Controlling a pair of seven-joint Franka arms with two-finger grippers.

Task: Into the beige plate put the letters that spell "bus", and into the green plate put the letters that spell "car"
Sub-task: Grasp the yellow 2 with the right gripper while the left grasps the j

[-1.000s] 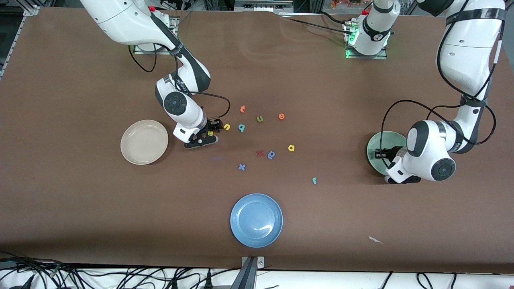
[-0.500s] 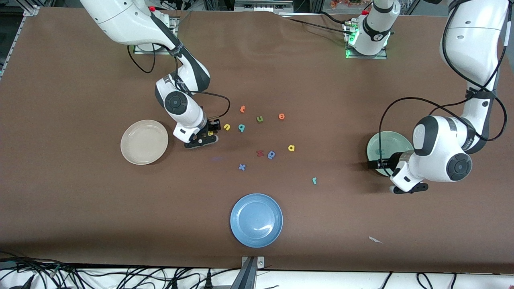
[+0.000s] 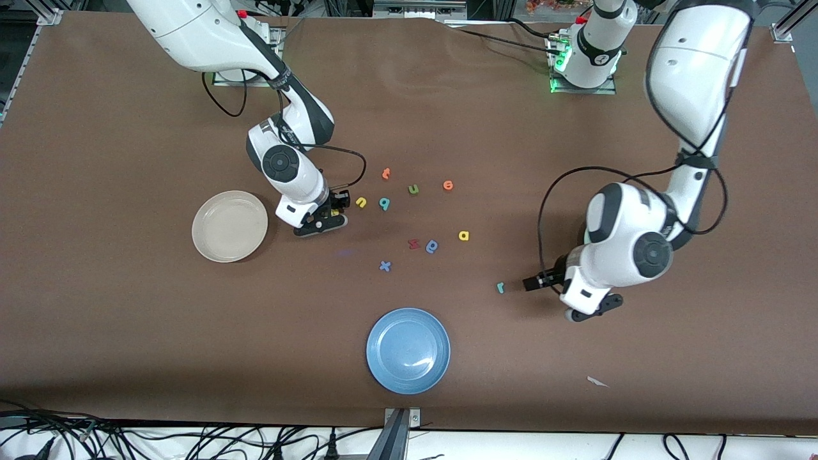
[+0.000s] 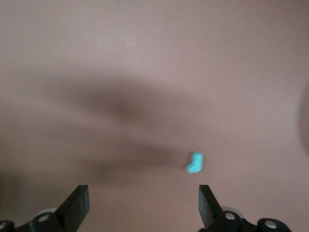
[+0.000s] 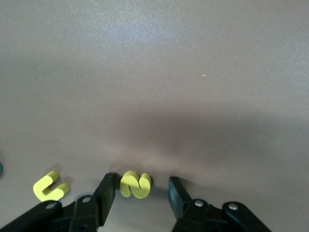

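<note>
The right gripper (image 5: 140,193) sat low, jaws apart astride the yellow s (image 5: 135,184) beside the beige plate (image 3: 229,226), ready to pinch it, while the left gripper (image 4: 142,205) hung wide open near the teal r (image 3: 500,287).

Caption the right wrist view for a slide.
Right claw down at the table, fingers bracketing the yellow s, yellow u lying beside it.

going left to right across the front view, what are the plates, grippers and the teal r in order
beige plate → right gripper, jaws around the yellow s → blue plate → teal r → left gripper, jaws open. The green plate is hidden by the left arm, so left out.
</note>
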